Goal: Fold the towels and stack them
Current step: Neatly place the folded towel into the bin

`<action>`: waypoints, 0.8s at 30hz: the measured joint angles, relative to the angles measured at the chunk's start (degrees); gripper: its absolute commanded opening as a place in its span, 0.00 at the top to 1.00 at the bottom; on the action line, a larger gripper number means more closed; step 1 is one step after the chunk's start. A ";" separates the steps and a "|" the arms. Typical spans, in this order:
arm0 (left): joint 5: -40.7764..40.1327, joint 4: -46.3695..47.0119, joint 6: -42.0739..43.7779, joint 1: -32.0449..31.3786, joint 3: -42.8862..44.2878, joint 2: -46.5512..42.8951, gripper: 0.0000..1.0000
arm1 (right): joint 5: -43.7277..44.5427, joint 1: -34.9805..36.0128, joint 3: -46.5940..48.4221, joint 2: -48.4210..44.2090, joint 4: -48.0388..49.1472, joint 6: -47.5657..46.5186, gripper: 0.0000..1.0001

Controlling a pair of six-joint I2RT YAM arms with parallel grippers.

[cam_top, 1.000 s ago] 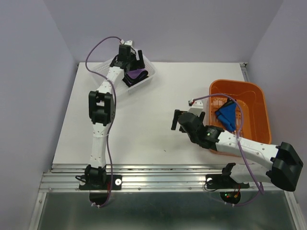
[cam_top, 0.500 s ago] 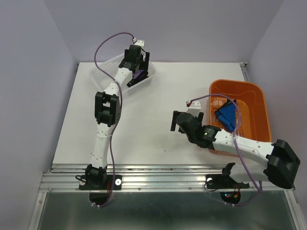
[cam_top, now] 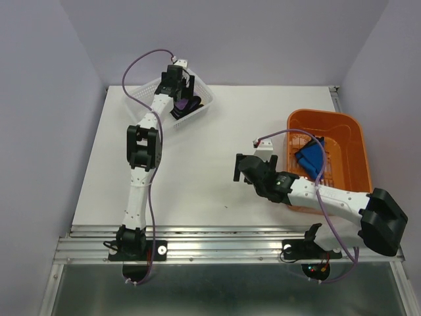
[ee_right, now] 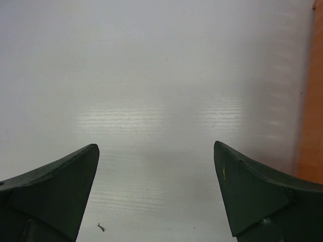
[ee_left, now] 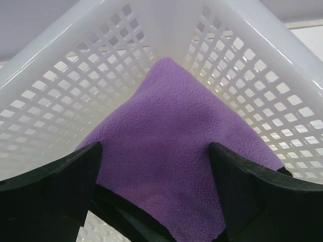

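A purple towel with black edging lies in a corner of the white mesh basket at the back left. In the left wrist view the towel fills the basket's corner. My left gripper is open, with its jaws wide apart just over the purple towel, holding nothing. A bright blue towel lies in the orange basket on the right. My right gripper is open and empty over bare table, left of the orange basket. The yellow towel is out of view.
The white table runs between the two baskets. The orange basket's edge shows at the right of the right wrist view. Purple walls close in the left, back and right. A metal rail runs along the near edge.
My left gripper swung right over the white basket, then came back left and settled over the purple towel. My right arm crept slightly left, still open.
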 measured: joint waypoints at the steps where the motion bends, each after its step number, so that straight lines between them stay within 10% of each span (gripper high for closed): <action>1: 0.09 0.00 -0.02 0.22 -0.07 0.00 0.01 | 0.00 0.00 0.00 0.17 0.00 -0.02 0.00; 24: 6.71 -2.78 -1.18 1.84 -3.30 0.00 0.01 | 0.00 0.00 0.02 -1.11 -0.33 -0.11 0.00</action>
